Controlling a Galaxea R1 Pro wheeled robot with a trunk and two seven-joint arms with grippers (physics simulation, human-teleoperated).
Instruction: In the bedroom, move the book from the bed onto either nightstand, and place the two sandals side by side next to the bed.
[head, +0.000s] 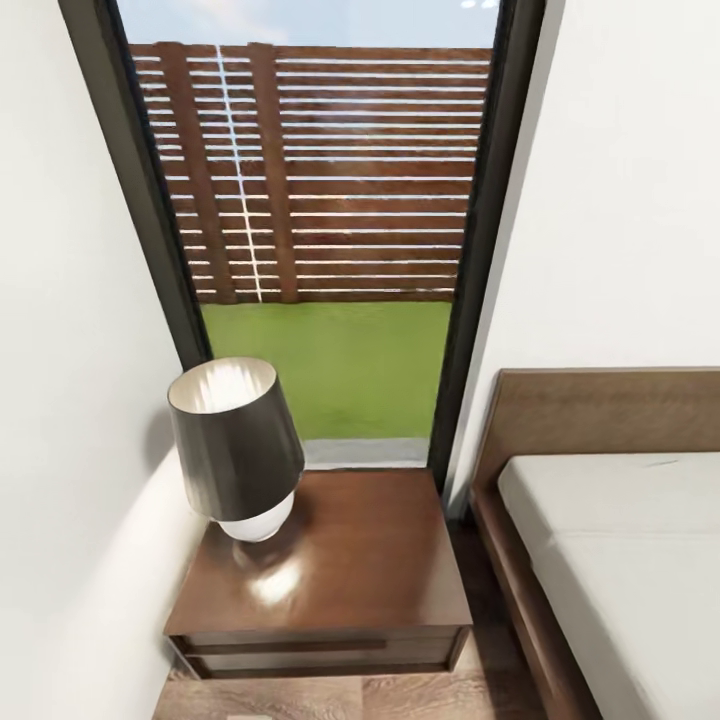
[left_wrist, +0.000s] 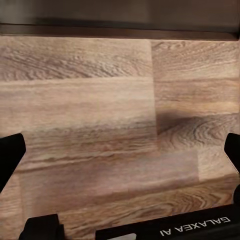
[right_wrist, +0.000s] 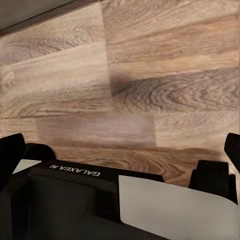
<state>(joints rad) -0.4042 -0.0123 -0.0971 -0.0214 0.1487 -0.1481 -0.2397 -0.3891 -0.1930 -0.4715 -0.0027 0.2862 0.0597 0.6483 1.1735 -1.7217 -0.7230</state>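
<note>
nightstand (head: 340, 580) with dark-shaded lamp (head: 235, 445) left of bed (head: 610, 560), below window (head: 320, 200) | left gripper (left_wrist: 120, 150) fingers spread over wood floor (left_wrist: 100, 90) | right gripper (right_wrist: 120, 145) likewise spread, nothing held

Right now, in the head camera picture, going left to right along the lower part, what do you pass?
Left wall → lamp → nightstand → strip of wood floor → bed frame → mattress.
</note>
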